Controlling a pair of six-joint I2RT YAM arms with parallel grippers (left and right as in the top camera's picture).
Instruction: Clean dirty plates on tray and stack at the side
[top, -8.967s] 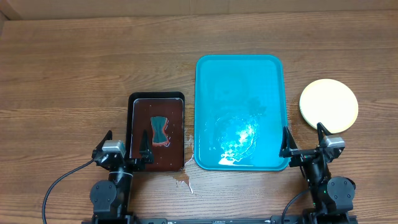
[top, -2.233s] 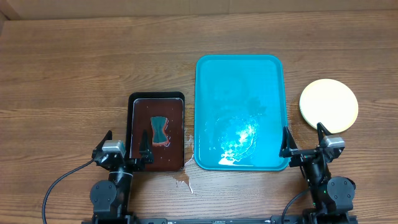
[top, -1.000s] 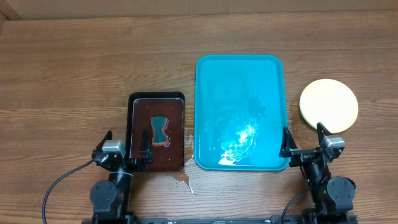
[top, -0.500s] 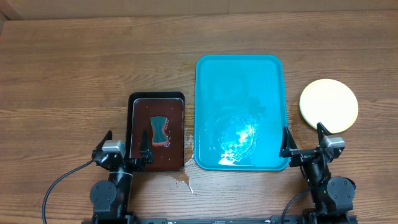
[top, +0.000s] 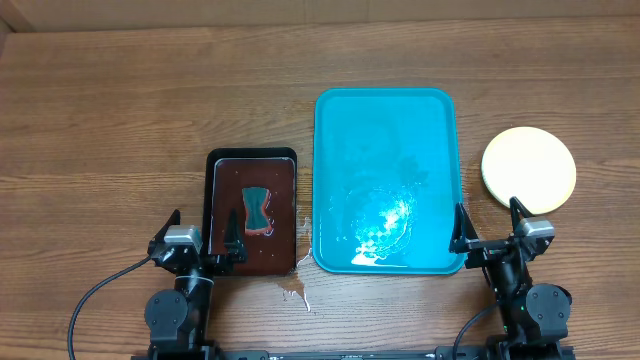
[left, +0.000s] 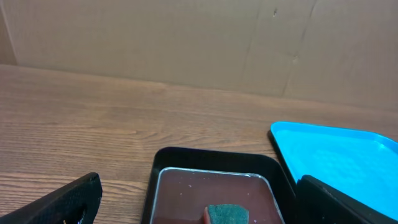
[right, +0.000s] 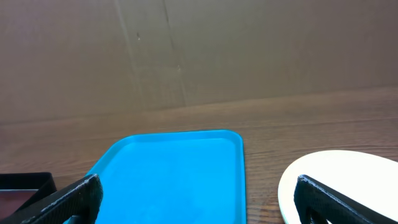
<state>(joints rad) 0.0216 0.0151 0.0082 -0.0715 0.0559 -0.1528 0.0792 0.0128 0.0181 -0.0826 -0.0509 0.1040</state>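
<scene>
**Operator:** Where are the plates (top: 528, 170)?

**Technician:** They sit on the tabletop (top: 120, 120) just right of the tray (top: 386, 92), apart from its rim. The overhead view shows only one pale yellow disc, so the number of plates beneath it cannot be confirmed. The tray carries no plates. A glossy patch near its front is probably a film of liquid.

**Operator:** What is the state of each end effector?

**Technician:** The left end effector (top: 203, 232) and the right end effector (top: 488, 232) are both at the near edge. The fingers of each are spread apart and hold nothing.

**Operator:** What are the hazards from here?

**Technician:**
1. The near rim of the stack lies close to the right end effector. A forward sweep at low height could strike the rim and slide or scatter the plates.
2. The left end effector hangs beside the near edge of the black tray (top: 213, 160), which holds dark liquid and a sponge (top: 257, 208). Contact with that rim could slosh liquid out.
3. A small spill (top: 293, 291) lies on the tabletop between the two trays. Dragging anything through it would spread it.
</scene>
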